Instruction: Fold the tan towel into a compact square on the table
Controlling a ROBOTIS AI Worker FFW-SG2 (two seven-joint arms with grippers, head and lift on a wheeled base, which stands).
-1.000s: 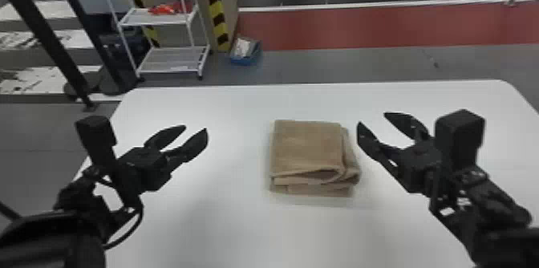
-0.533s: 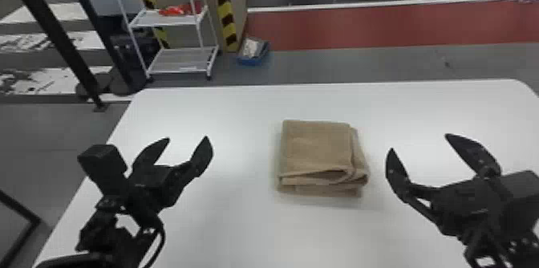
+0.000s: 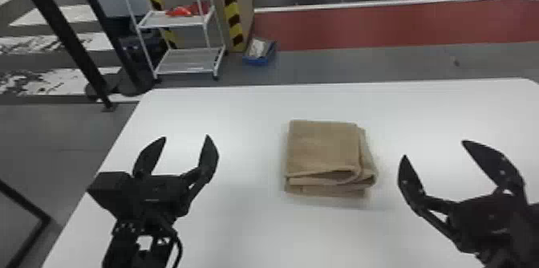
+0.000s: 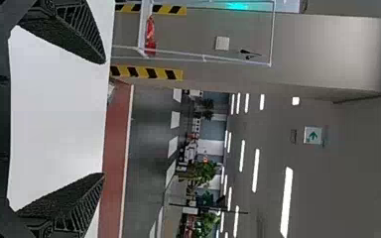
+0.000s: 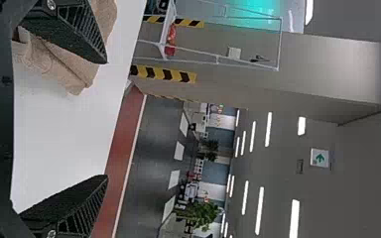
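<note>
On a smooth white tabletop with rounded corners (image 3: 248, 118), a tan terry-cloth towel (image 3: 323, 147) lies folded into a thick, roughly square bundle, between the robot's two arms. Its layers are stacked flat; along the near edge they bulge into a soft loop, and on the robot's right a lower layer peeks out past the top one.

To the left is the left gripper, black with two flat, pointed fingers (image 3: 185, 138), its jaws spread wide with nothing between them. To the right, nearer the towel, the matching black right gripper (image 3: 435, 149) is also wide open and empty. Neither touches the cloth.

The folding looks all but finished. Both grippers probably stand clear on either side so that the bundle can rest under its own weight without being dragged open. The central spot likely suits a fold made with either arm. If any step remains, it would be tucking in the stray layer; a careless pinch there could loosen the soft stack.
</note>
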